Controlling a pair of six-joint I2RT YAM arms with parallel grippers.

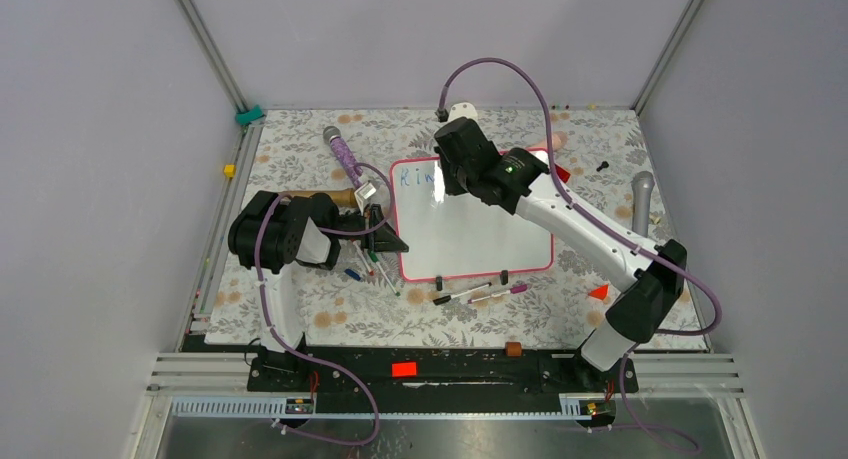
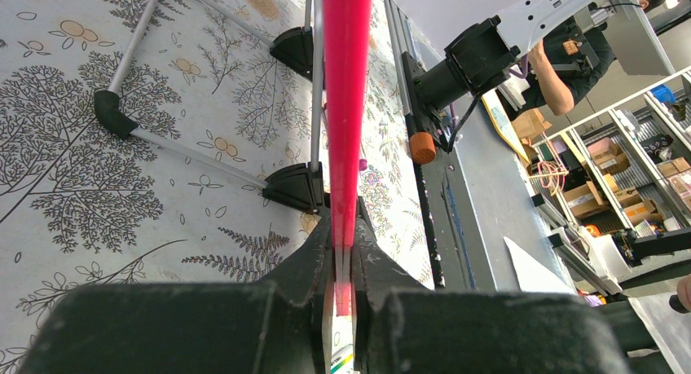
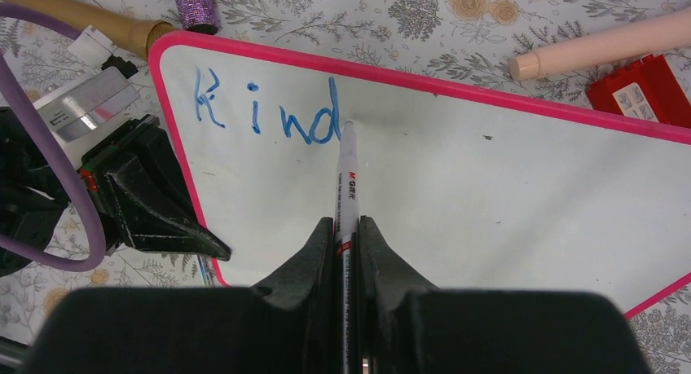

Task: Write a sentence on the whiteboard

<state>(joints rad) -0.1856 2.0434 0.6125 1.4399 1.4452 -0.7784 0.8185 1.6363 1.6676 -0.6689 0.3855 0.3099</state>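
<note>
The whiteboard (image 1: 480,241), white with a pink-red rim, stands tilted at the table's middle. It also fills the right wrist view (image 3: 489,178), where "kind" is written in blue at its top left. My right gripper (image 1: 447,184) (image 3: 348,225) is shut on a white marker (image 3: 348,174). The marker's tip touches the board just right of the "d". My left gripper (image 1: 388,241) (image 2: 344,231) is shut on the board's left rim (image 2: 346,97), which runs edge-on as a pink strip through the left wrist view.
Two markers (image 1: 478,293) lie in front of the board beside its black clip feet (image 1: 504,276). Several pens (image 1: 364,264) lie by the left gripper. A purple microphone (image 1: 345,157), a grey microphone (image 1: 642,197), a red brick (image 3: 644,89) and a peach stick (image 3: 603,48) lie around the board.
</note>
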